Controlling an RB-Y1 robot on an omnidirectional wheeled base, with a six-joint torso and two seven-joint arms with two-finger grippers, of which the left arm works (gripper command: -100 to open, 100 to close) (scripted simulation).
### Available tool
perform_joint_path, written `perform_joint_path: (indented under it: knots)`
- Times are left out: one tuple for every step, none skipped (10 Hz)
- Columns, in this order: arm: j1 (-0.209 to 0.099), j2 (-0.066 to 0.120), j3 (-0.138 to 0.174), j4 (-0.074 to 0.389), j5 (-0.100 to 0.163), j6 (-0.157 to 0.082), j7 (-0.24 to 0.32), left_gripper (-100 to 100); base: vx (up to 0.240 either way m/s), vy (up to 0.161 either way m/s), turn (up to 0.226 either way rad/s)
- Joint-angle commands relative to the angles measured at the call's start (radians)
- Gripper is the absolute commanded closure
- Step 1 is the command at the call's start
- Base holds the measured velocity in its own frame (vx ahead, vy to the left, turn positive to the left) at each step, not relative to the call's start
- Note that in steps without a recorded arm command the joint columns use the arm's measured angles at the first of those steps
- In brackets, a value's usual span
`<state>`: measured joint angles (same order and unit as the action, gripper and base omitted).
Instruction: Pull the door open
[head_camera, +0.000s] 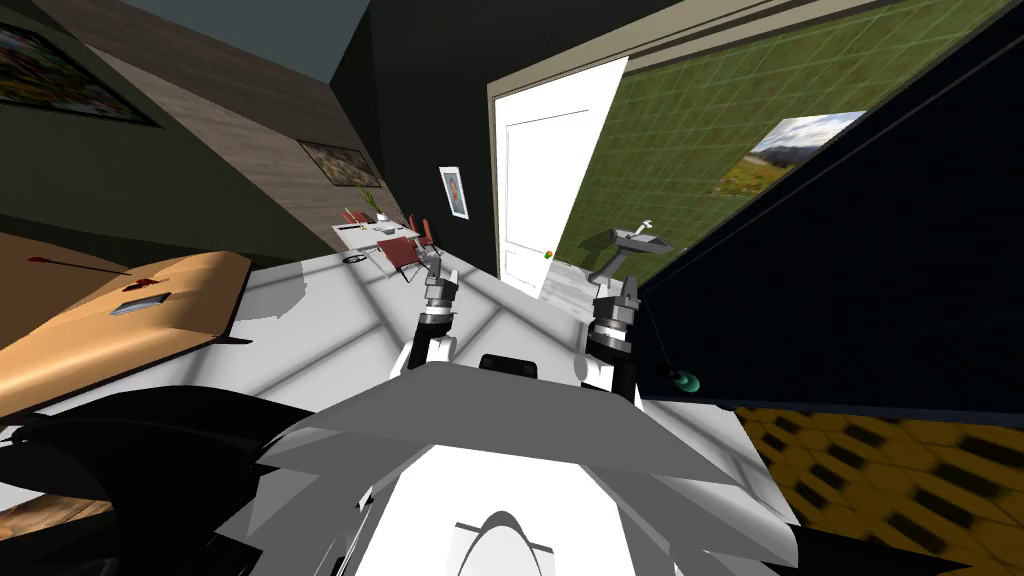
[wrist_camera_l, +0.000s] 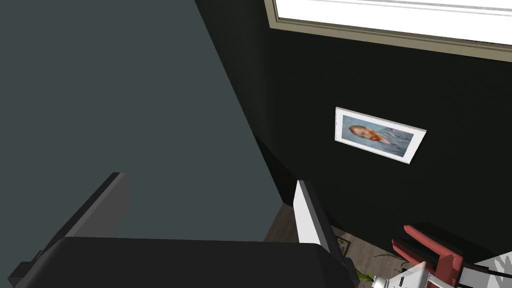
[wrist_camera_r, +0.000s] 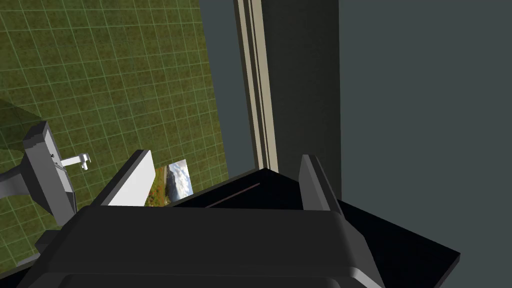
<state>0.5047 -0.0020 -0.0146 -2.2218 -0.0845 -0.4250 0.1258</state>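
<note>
Dark hall; the white door (head_camera: 545, 180) stands ajar at upper centre, with a green-tiled room beyond.
My left gripper (head_camera: 438, 266) and right gripper (head_camera: 616, 290) are both spread and empty, well short of the door. I'd drive closer and take the handle (head_camera: 548, 255) squarely before pulling.

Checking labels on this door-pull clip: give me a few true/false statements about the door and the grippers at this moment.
1. The left gripper and the right gripper are both open and hold nothing. True.
2. The white door is shut in its frame. False: it stands open, and a green tiled wall shows past it.
3. The right gripper clasps the door's handle. False: it is well apart from the handle.
4. A sink stands by the green tiled wall. True.
</note>
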Motion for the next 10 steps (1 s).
perform_joint_path:
  knots:
    - [-0.012, 0.011, 0.001, 0.034, -0.007, -0.011, -0.028, -100, -0.013, -0.033, -0.032]
    - [-0.015, 0.014, 0.002, 0.043, -0.008, -0.014, -0.036, -100, 0.107, -0.028, -0.033]
    - [-0.022, 0.020, 0.003, 0.062, -0.012, -0.020, -0.052, -100, 0.133, -0.040, -0.023]
    - [-0.029, 0.026, 0.003, 0.082, -0.016, -0.027, -0.069, -100, 0.178, -0.085, -0.030]
    - [-0.039, 0.032, 0.005, 0.109, -0.021, -0.035, -0.092, -100, 0.181, -0.079, -0.029]
    - [-0.048, 0.039, 0.006, 0.137, -0.026, -0.044, -0.114, -100, 0.152, -0.059, -0.042]
    - [-0.053, 0.043, 0.006, 0.150, -0.029, -0.048, -0.126, -100, 0.124, -0.054, -0.030]
    - [-0.059, 0.046, 0.007, 0.166, -0.032, -0.054, -0.139, -100, 0.097, -0.043, -0.021]
    - [-0.065, 0.050, 0.008, 0.183, -0.035, -0.059, -0.153, -100, 0.081, -0.048, -0.024]
    - [-0.077, 0.057, 0.009, 0.217, -0.042, -0.070, -0.182, -100, 0.127, -0.056, -0.035]
